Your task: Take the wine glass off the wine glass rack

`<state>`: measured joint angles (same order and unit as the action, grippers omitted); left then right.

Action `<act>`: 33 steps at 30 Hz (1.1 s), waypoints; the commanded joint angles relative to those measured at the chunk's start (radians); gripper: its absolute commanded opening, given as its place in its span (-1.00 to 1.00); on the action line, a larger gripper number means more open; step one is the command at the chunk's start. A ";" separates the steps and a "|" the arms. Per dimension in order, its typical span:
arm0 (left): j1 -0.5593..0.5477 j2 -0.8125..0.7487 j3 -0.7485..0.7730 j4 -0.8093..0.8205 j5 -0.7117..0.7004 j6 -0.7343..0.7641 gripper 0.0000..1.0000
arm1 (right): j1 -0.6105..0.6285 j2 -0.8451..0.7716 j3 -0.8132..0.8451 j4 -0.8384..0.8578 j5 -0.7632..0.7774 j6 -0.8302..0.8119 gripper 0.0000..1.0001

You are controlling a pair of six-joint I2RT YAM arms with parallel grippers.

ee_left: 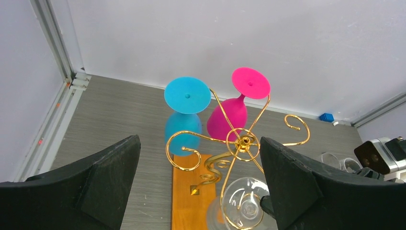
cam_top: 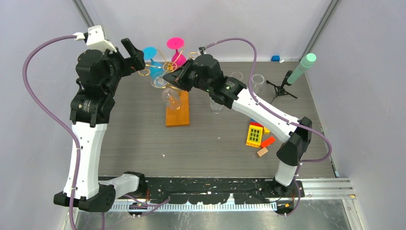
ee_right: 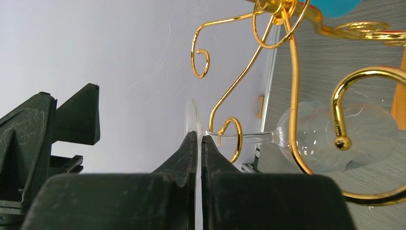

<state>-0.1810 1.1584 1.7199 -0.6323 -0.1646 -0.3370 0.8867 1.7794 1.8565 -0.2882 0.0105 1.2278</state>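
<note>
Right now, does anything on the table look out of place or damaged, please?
Nothing looks broken or spilled. The pink glass hangs tilted on the wine glass rack, unlike the straighter blue glass, and toy bricks lie scattered at the right.

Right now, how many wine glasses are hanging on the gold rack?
3: blue glass back left, pink glass back right, clear glass on the near side, its foot pinched in the right pincer. None looks hidden.
</note>
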 commanded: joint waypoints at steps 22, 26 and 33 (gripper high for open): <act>0.006 -0.045 -0.003 0.037 -0.015 0.009 0.96 | 0.002 -0.007 0.021 0.231 0.102 -0.059 -0.99; 0.005 -0.047 -0.011 0.042 0.012 0.006 0.96 | -0.004 0.002 0.027 0.205 0.132 -0.039 -0.99; 0.006 -0.047 -0.020 0.054 0.074 -0.002 0.97 | -0.018 -0.016 0.007 0.198 0.182 -0.014 -0.99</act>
<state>-0.1810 1.1282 1.7073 -0.6319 -0.1463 -0.3370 0.8734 1.7962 1.8427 -0.1600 0.1184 1.1980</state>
